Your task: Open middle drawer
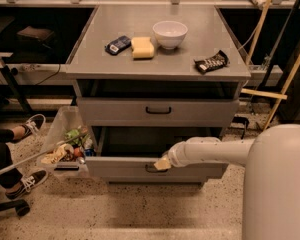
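Observation:
The grey cabinet [155, 66] shows two drawer fronts, each with a small black bar handle. The upper drawer [115, 111] stands slightly out. The middle drawer [120, 168] below it is pulled out, with a dark opening behind its front. My gripper [162, 163], tan-tipped on a white arm reaching in from the right, is at this drawer's handle [151, 170], on the top edge of the front. A third drawer does not show; it may be hidden under the pulled-out one.
On the cabinet top lie a white bowl [170, 33], a yellow sponge [142, 47], a dark blue packet [118, 45] and a chocolate bar [211, 62]. A clear bin of trash [65, 149] stands left of the drawers. A person's shoes [27, 183] are at far left. Wooden poles [285, 84] lean at right.

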